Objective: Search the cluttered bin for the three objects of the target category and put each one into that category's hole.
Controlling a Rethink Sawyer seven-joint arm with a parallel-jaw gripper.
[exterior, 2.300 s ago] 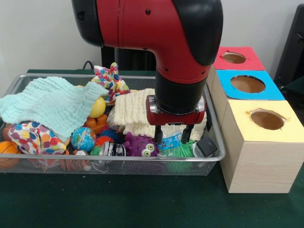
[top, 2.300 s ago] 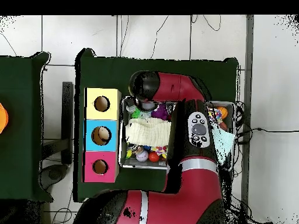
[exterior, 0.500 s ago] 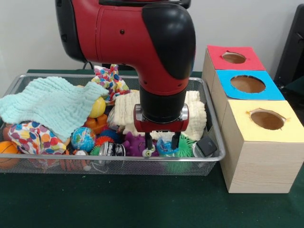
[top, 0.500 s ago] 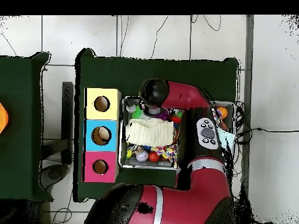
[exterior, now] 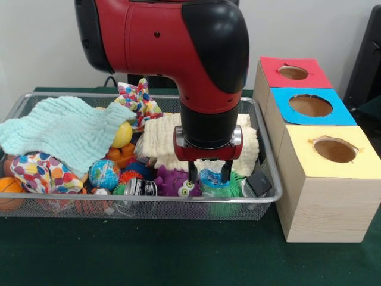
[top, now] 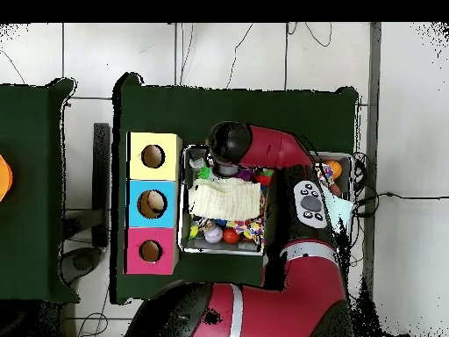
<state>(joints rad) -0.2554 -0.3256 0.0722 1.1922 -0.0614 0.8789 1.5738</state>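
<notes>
The wire mesh bin (exterior: 149, 199) holds several toys and cloths. My gripper (exterior: 209, 174) hangs low at the bin's front right, open, with one finger on each side of a small crumpled plastic bottle with a blue label (exterior: 212, 177). A purple monster toy (exterior: 175, 182) lies just left of it, a green spiky toy (exterior: 231, 189) just right. A cream cloth (exterior: 162, 140) lies behind the gripper. Three wooden boxes with holes stand right of the bin: yellow (exterior: 357, 158), blue (exterior: 339, 113), red (exterior: 315, 74). In the overhead view the arm's wrist (top: 230, 140) hides the gripper.
A mint cloth (exterior: 65, 128) covers the bin's left half, with a polka-dot fabric toy (exterior: 38, 173), a globe ball (exterior: 104, 174), a yellow ball (exterior: 123, 135) and an orange ball (exterior: 9, 190) around it. A black block (exterior: 259, 183) sits in the front right corner. Green felt (exterior: 178, 250) covers the table.
The arm has shifted a little to the left in the front view and lowered, and the fingers still stand around the plastic bottle.
</notes>
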